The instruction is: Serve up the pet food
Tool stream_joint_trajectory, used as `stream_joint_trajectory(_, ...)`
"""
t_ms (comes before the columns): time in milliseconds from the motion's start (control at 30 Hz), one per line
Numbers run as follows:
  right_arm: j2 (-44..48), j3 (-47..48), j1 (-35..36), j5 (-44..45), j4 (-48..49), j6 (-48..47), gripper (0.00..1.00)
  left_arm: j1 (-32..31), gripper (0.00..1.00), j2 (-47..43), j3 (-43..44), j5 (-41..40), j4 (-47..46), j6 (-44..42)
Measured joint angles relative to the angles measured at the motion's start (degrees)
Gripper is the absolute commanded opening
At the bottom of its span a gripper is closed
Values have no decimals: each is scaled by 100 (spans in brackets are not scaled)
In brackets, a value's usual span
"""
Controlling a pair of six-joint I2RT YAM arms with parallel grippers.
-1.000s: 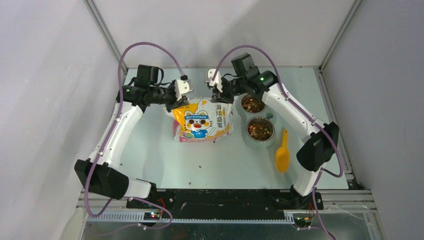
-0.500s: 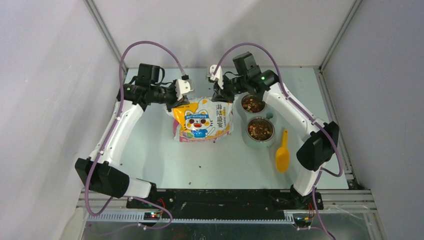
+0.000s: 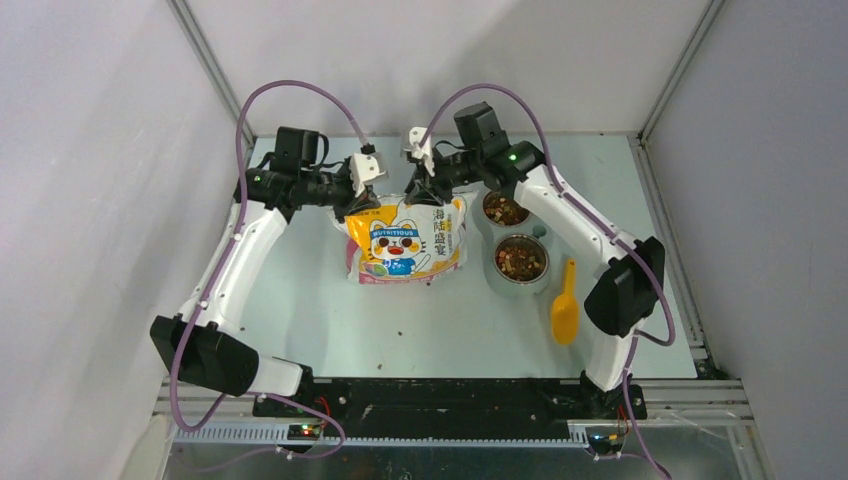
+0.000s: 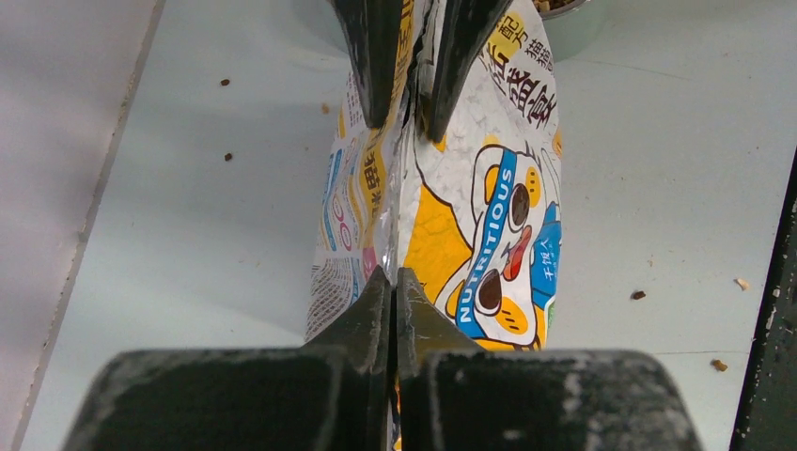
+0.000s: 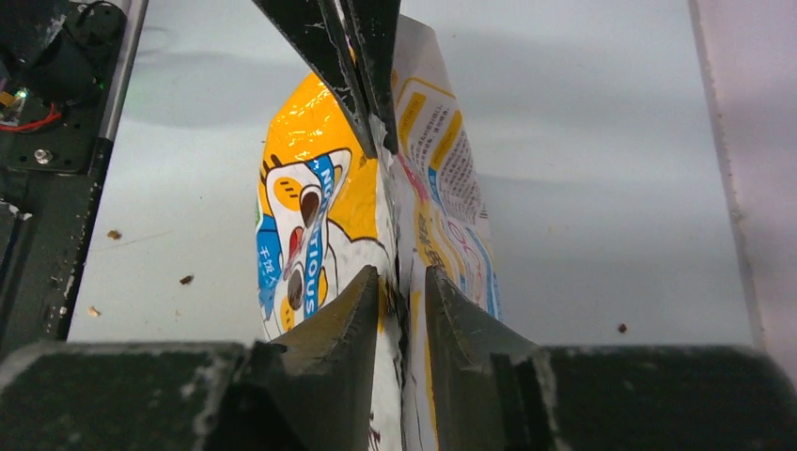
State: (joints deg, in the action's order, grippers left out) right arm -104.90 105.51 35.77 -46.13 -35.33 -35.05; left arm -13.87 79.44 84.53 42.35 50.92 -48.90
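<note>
The pet food (image 3: 521,260) fills two steel bowls, one near (image 3: 521,258) and one far (image 3: 505,208), right of the printed bag (image 3: 405,240). The bag stands at mid-table, held by its top edge. My left gripper (image 3: 351,209) is shut on the left end of that edge, seen in the left wrist view as my left gripper (image 4: 395,277) pinching the bag (image 4: 470,216). Further along the same edge my right gripper (image 3: 424,197) is closing on it. The right wrist view shows my right gripper (image 5: 399,282) with the bag's edge loose between its parted fingers (image 5: 352,310).
A yellow scoop (image 3: 565,305) lies on the table right of the near bowl. Stray pellets (image 4: 638,294) are scattered on the pale table (image 3: 300,300). Walls close in at the back and on both sides.
My right gripper has slid left along the bag's top edge, closer to the left gripper. The left gripper and the bag's base have stayed in place.
</note>
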Motion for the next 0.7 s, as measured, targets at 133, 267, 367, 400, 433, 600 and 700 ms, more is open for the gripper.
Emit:
stream_joint_trajectory(133, -184, 74, 61, -92, 68, 109, 0, 0, 0, 0, -4, -13, -20, 9)
stream_joint_trajectory(267, -197, 94, 48, -166, 33, 144, 0, -7, 18, 0, -33, -4, -92, 101)
stream_joint_trajectory(367, -197, 94, 42, -210, 28, 190, 0, -52, 31, -7, -103, 50, -321, 186)
stream_joint_trajectory(400, -197, 94, 42, -212, 28, 214, 0, -87, 30, -15, -144, 76, -461, 243)
stream_joint_trajectory(433, -199, 94, 42, -210, 28, 234, 0, -144, 24, -24, -203, 101, -610, 291)
stream_joint_trajectory(600, -197, 94, 48, -205, 24, 334, 27, -452, 1, -33, -398, 136, -1082, 457)
stream_joint_trajectory(700, -197, 94, 46, -203, 33, 321, 33, -481, 0, -22, -398, 133, -1113, 501)
